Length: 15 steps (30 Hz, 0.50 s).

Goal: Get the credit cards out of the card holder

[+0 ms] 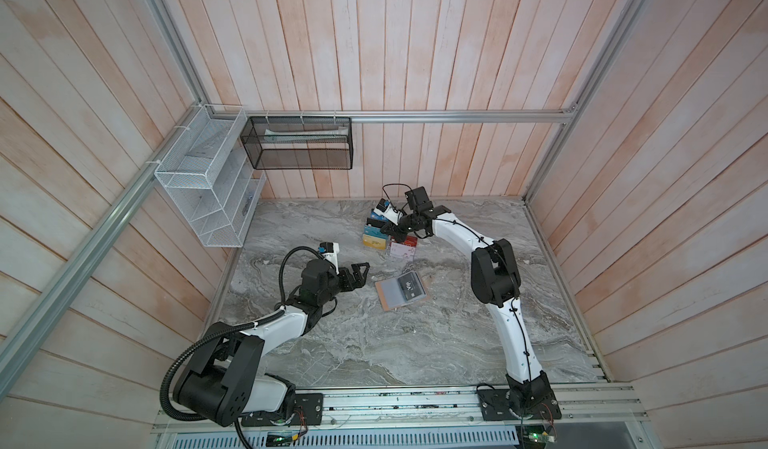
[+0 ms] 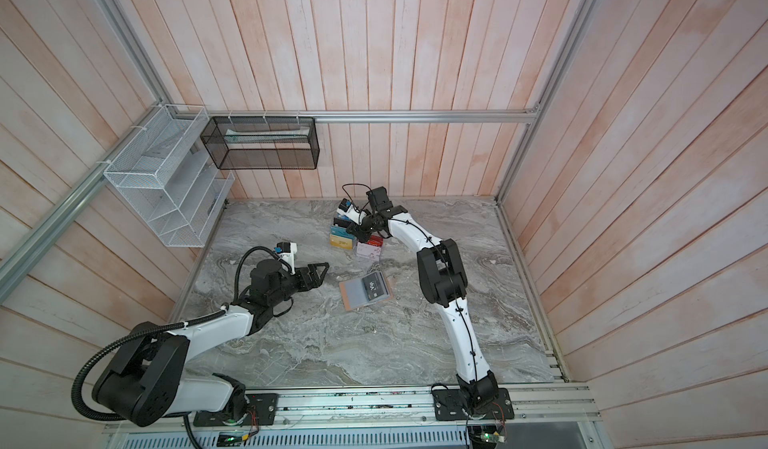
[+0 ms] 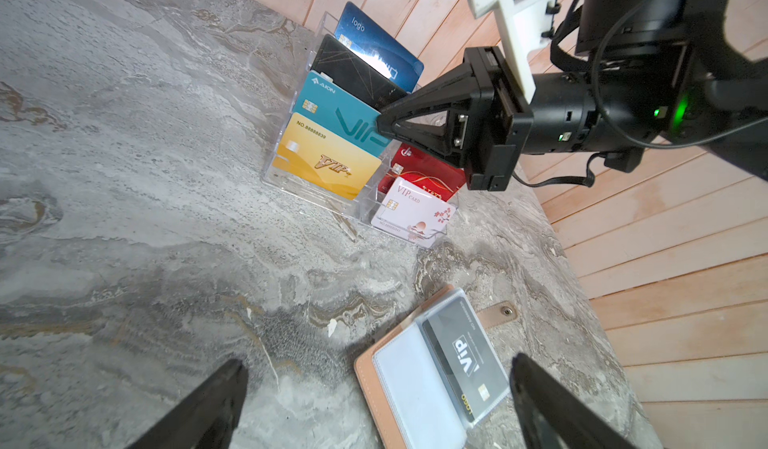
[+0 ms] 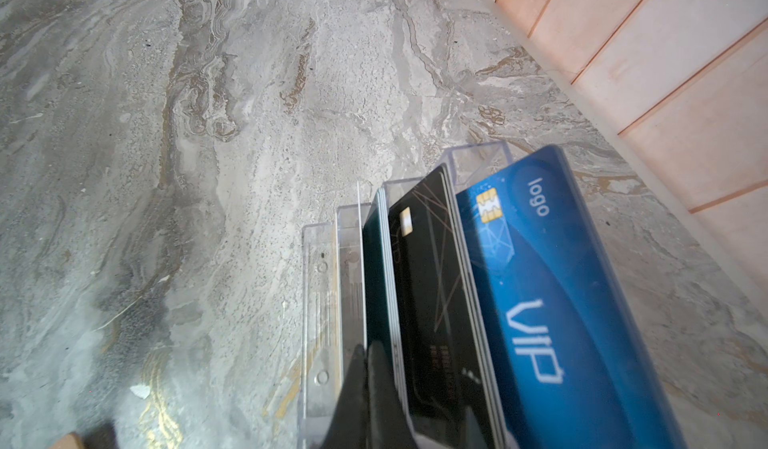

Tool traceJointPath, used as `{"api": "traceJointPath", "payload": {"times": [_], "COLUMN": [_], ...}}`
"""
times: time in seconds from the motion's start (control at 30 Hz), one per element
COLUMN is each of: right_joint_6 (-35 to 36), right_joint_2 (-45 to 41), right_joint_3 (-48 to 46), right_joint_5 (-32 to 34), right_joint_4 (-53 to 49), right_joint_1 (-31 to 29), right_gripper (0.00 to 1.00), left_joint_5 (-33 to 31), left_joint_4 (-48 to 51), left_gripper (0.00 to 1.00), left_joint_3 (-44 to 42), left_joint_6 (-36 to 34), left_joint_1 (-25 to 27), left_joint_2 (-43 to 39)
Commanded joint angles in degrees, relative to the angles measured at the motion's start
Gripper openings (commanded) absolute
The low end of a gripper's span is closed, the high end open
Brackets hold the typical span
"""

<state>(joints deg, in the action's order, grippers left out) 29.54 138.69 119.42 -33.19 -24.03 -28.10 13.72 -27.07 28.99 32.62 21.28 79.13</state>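
L gripper (image 1: 362, 274) hangs w/ jaws wide open, just left of the card holder (image 1: 388, 299). The holder lies spread open mid-table, black VIP card (image 1: 410, 287) in its right sleeve. Far side: R gripper (image 3: 381, 123) closed tight, tips against teal card (image 3: 332, 110) in clear stand (image 3: 291, 179).

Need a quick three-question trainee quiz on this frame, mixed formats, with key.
1. True or false: the left gripper is open and empty.
2. The card in the card holder is: A teal, B black, C gold.
3. Which gripper is at the acrylic stand?
Key: 1 true; 2 B; 3 the right gripper, shut.
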Motion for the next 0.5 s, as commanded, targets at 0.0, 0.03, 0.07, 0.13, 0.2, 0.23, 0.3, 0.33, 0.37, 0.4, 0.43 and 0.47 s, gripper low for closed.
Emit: {"api": "traceJointPath", "payload": {"times": [0.0, 0.03, 0.07, 0.13, 0.2, 0.23, 0.3, 0.33, 0.37, 0.4, 0.43, 0.47], "right_joint_6": [-0.6, -0.8, -0.9, -1.1, -1.3, -1.3, -1.4, -1.5, -1.5, -1.6, -1.6, -1.7], "right_joint_2": [-1.4, -1.5, -1.6, -1.6, -1.6, -1.7, -1.7, -1.8, -1.8, -1.9, -2.0, -2.0], "right_joint_3": [-1.4, -1.5, -1.7, -1.8, -1.8, -1.8, -1.7, -1.8, -1.8, -1.9, -1.9, -1.9], "right_joint_5": [1.0, 1.1, 1.1, 1.3, 1.3, 1.4, 1.3, 1.3, 1.2, 1.2, 1.2, 1.2], "right_joint_4": [0.6, 0.9, 1.1, 1.3, 1.4, 1.5, 1.5, 1.5, 1.6, 1.7, 1.8, 1.8], "right_joint_1": [0.1, 0.1, 0.1, 0.2, 0.2, 0.3, 0.3, 0.4, 0.3, 0.3, 0.3, 0.4], "right_gripper": [0.06, 0.07, 0.08, 0.1, 0.12, 0.12, 0.13, 0.13, 0.14, 0.15, 0.16, 0.16], "left_joint_5": [1.0, 1.0, 1.0, 1.1, 1.1, 1.1, 1.2, 1.3, 1.3, 1.5, 1.5, 1.6], "left_joint_4": [-1.5, -1.6, -1.6, -1.6, -1.7, -1.7, -1.7, -1.7, -1.7, -1.8, -1.8, -1.9], "left_gripper": [1.0, 1.0, 1.0, 1.0, 1.0, 1.0, 1.0, 1.0, 1.0, 1.0, 1.0, 1.0], "left_joint_3": [-0.5, -0.6, -0.6, -0.6, -0.6, -0.5, -0.4, -0.4, -0.4, -0.3, -0.4, -0.4], "left_joint_6": [0.2, 0.3, 0.3, 0.5, 0.5, 0.6, 0.6, 0.6, 0.8, 0.8, 0.9, 1.0], "left_joint_1": [-0.3, -0.3, -0.3, -0.3, -0.3, -0.3, -0.3, -0.3, -0.3, -0.3, -0.3, -0.3], "left_joint_2": [0.7, 0.8, 0.8, 0.9, 0.8, 0.9, 1.0, 1.1, 1.1, 1.2, 1.3, 1.4]}}
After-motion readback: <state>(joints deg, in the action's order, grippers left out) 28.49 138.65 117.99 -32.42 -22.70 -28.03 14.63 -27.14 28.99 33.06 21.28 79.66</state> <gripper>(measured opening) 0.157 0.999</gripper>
